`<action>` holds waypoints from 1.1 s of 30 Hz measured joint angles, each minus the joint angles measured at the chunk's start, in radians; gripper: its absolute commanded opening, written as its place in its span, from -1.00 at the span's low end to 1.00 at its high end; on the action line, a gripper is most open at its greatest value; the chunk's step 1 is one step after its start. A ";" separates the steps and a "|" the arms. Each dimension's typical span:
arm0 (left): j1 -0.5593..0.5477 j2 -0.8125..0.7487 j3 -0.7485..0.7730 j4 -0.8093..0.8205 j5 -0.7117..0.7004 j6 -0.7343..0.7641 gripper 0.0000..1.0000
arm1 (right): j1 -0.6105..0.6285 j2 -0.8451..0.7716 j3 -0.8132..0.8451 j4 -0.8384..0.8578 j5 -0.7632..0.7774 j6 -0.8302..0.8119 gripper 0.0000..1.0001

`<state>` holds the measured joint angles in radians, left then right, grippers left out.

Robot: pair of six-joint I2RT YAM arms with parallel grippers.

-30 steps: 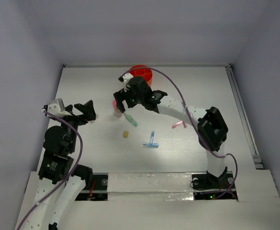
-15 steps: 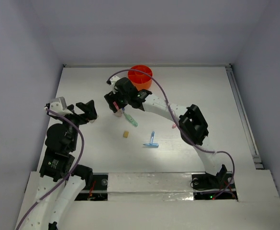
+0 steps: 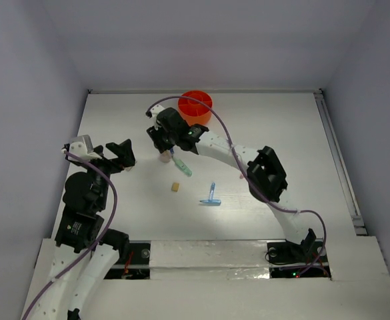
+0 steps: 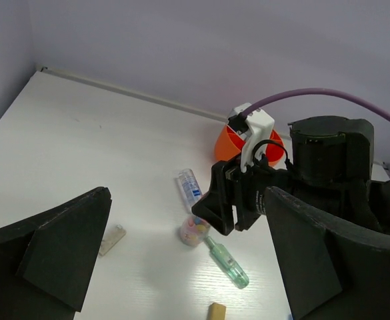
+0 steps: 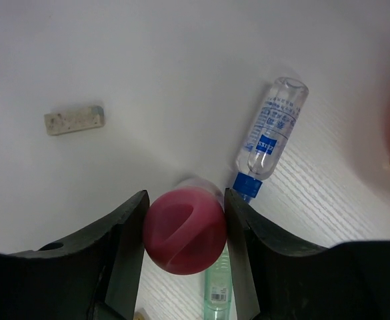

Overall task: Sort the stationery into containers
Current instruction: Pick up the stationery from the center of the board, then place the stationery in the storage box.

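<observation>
- Black fingers of the left gripper (image 3: pixel 125 156), at the left of the top view, are held spread wide with nothing between them. It hovers apart from the items and is judged to be parked out of the other arm's way.
- Just right of it, a small pale eraser stick (image 4: pixel 113 240) lies flat on the white table (image 3: pixel 281 133).
- A pink-capped clear jar of small colourful pieces stands upright left of centre. The right gripper (image 5: pixel 186 197) is set around it from above, and the jaws appear pressed against both sides of the cap, pinching it, presumably so that it can be lifted straight.
- A clear blue-capped bottle (image 5: pixel 271 130) and a green tube (image 4: pixel 229 267) lie just beside the pinched jar, near enough to be knocked during a lift.
- A tan eraser cube (image 3: pixel 175 187) lies lower in the frame, well apart from them.
- A round bright-orange plastic tub (image 3: pixel 195 105) with inner dividers sits at upper centre, near the right gripper, so only a short carry is expected.
- A light-blue T-shaped piece (image 3: pixel 211 198) lies lower right of centre, not yet sorted.
</observation>
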<state>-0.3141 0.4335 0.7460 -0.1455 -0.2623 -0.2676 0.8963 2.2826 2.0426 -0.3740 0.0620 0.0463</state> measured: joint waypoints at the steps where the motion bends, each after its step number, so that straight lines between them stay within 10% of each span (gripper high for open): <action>1: 0.000 -0.001 0.000 0.000 0.000 0.000 0.98 | 0.000 0.000 0.006 -0.002 0.008 0.003 -0.80; 33: -0.027 0.059 -0.018 0.036 0.048 -0.003 0.98 | -0.354 0.014 0.373 0.140 0.087 0.040 -0.85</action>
<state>-0.3408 0.4927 0.7277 -0.1093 -0.2142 -0.2710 0.5423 2.2963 2.4157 -0.2337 0.1493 0.0860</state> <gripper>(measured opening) 0.990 0.521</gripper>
